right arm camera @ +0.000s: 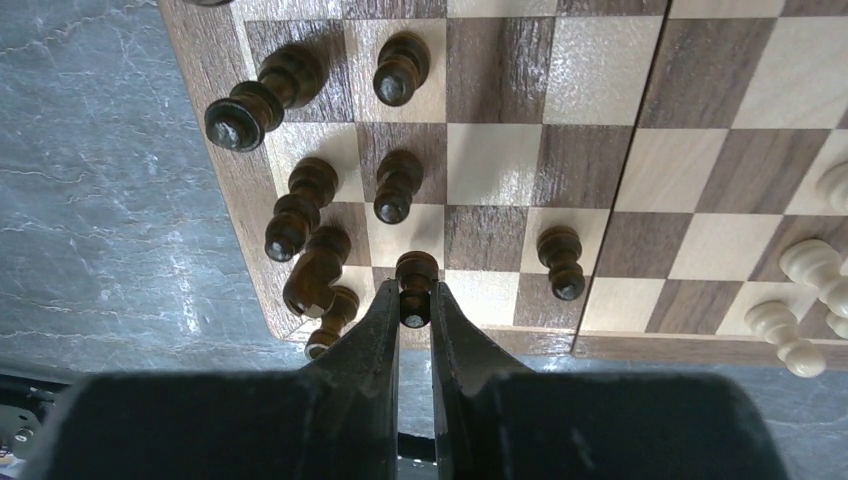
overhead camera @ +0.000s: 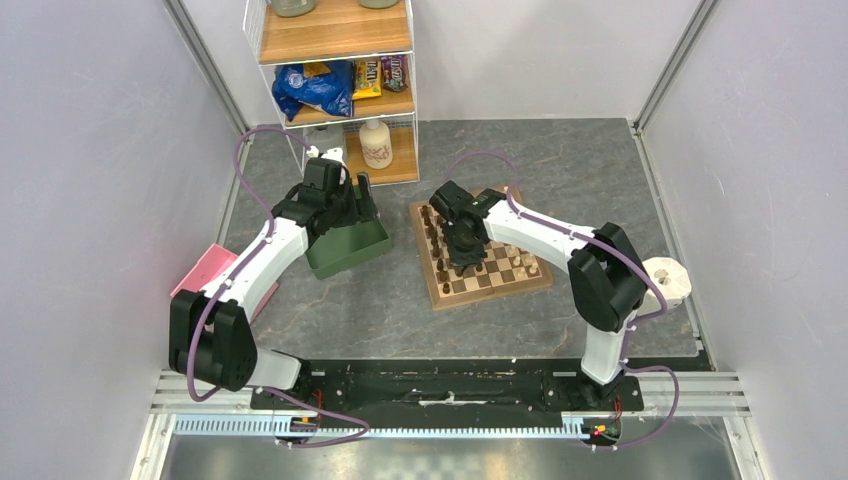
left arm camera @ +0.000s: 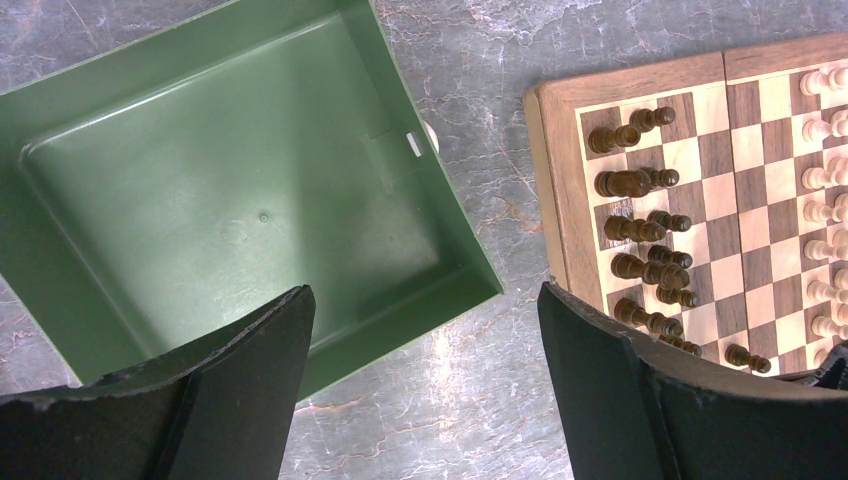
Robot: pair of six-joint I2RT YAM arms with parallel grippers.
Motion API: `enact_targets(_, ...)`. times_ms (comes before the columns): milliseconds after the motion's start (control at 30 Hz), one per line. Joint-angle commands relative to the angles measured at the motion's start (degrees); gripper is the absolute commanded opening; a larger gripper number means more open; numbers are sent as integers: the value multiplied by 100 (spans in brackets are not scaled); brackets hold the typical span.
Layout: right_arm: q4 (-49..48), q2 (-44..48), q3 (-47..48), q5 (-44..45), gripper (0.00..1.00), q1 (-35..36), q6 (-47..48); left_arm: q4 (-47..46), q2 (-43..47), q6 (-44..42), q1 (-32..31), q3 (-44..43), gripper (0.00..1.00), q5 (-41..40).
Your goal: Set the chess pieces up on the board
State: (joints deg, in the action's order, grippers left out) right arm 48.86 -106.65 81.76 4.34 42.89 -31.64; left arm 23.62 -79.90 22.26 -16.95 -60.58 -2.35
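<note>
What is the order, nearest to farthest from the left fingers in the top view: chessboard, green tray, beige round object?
1. Green tray, right under the open left fingers.
2. Chessboard, to their right at mid-table.
3. Beige round object, far right by the wall.

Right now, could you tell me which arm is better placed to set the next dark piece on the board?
Right: the right gripper is shut on a dark pawn over the board, while the left gripper hangs open by the green tray.
</note>
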Motion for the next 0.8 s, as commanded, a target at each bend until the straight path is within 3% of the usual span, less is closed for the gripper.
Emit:
enact_targets(0, -250, -122, -28, -87, 12, 13, -89, -123, 112, 144, 25, -86, 89, 105)
enact_targets(333, -255, -209, 5, -87, 14, 17, -68, -120, 74, 134, 25, -95, 89, 86)
enact_targets(500, -237, -231, 37, -159, 25, 17, -38, -125, 58, 143, 25, -93, 89, 94)
enact_targets(767, -180, 118, 117, -13, 34, 12, -56, -121, 47, 142, 27, -92, 89, 103)
